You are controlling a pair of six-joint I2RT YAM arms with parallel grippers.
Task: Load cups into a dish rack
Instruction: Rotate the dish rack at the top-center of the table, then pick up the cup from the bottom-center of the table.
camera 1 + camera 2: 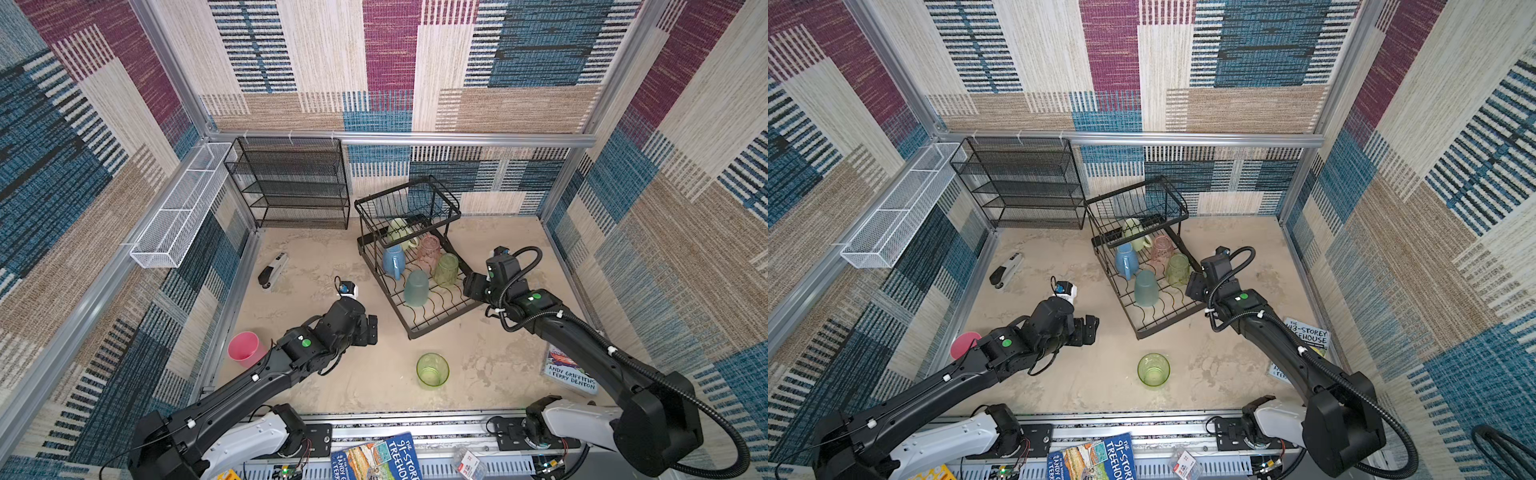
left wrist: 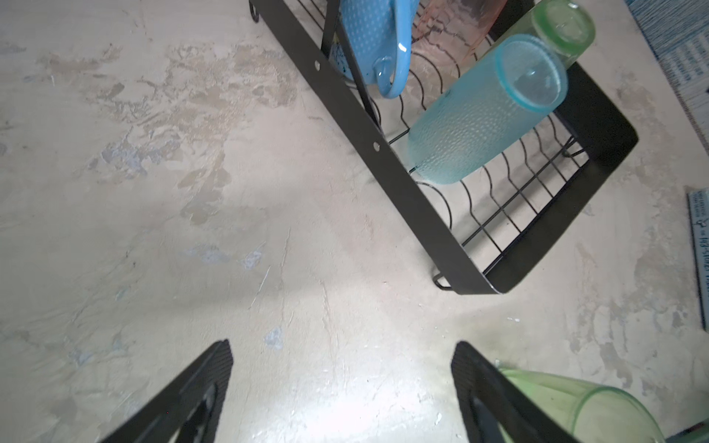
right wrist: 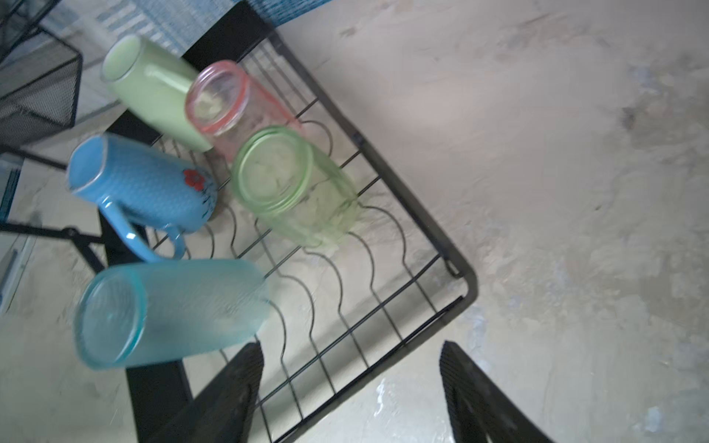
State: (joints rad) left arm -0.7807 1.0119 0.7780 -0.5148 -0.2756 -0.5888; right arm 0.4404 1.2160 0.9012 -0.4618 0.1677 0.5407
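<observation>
My left pincer (image 2: 342, 349) is spread wide and holds nothing. I see it over bare table (image 2: 172, 230), near the rack (image 2: 406, 191), with the loose green tumbler (image 1: 432, 369) standing mouth-up on the table close by. My right pincer (image 3: 351, 347) is also spread and empty, at the rack's corner nearest the right arm. From that wrist view I count five cups mouth-down on the rack's lower tray: the teal tumbler (image 3: 169, 310) nearest the pincer, then the blue mug (image 3: 145, 188) and the racked green tumbler (image 3: 291, 188), and farthest the pink tumbler (image 3: 230, 103) and the pale green mug (image 3: 153, 88). The upper basket holds no cup that I can make out. The pink cup (image 1: 245, 349) sits on the table by the left wall, beside my left arm, well apart from the rack.
</observation>
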